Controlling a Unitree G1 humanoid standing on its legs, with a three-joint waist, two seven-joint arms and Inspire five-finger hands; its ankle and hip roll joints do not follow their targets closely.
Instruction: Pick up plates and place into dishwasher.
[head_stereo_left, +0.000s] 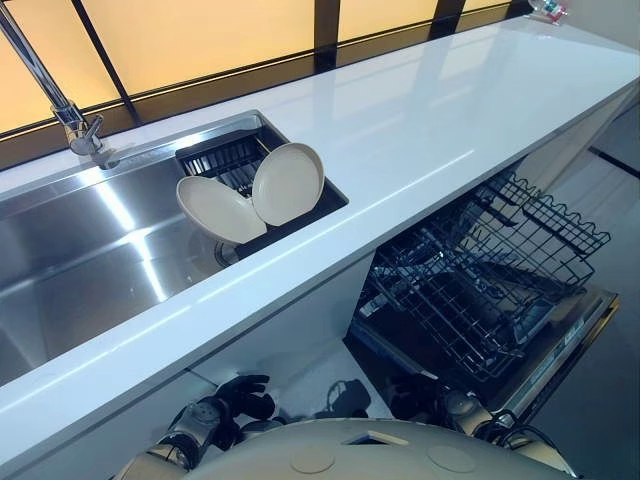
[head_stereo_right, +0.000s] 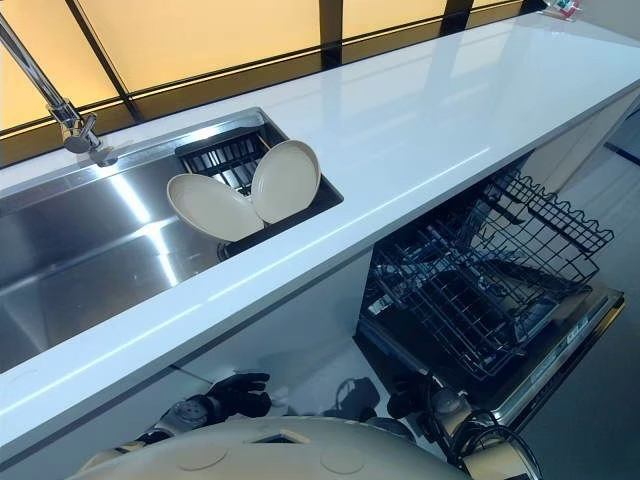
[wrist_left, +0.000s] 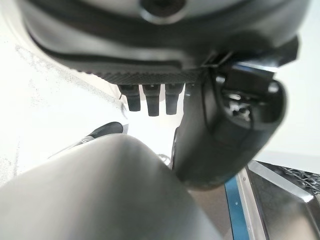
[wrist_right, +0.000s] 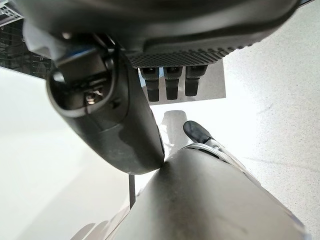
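**Plates in the sink rack, both hands low and empty**

Plates wait in the head views: two round cream plates, one (head_stereo_left: 218, 209) lying tilted and the other (head_stereo_left: 288, 182) leaning upright against it, touching, both propped in a black slatted drying rack (head_stereo_left: 225, 157) at the right end of a stainless steel sink (head_stereo_left: 90, 260). A chrome tap (head_stereo_left: 60, 105) stands at the sink's back edge. The glossy white counter (head_stereo_left: 420, 130) runs off to the right. Below it, the open dishwasher (head_stereo_right: 560, 340) has its black wire basket (head_stereo_left: 480, 280) pulled out, well apart from the plates. The dark left hand (head_stereo_left: 235, 400) hangs low below the counter's front edge, fingers loosely curled.

Left wrist view: the left hand's fingers (wrist_left: 150, 97) hang relaxed and fairly straight beside the thumb (wrist_left: 225, 135), holding nothing.

Right wrist view: the dark right hand (wrist_right: 105, 120) shows the same slack posture, fingers (wrist_right: 172, 82) extended and empty.
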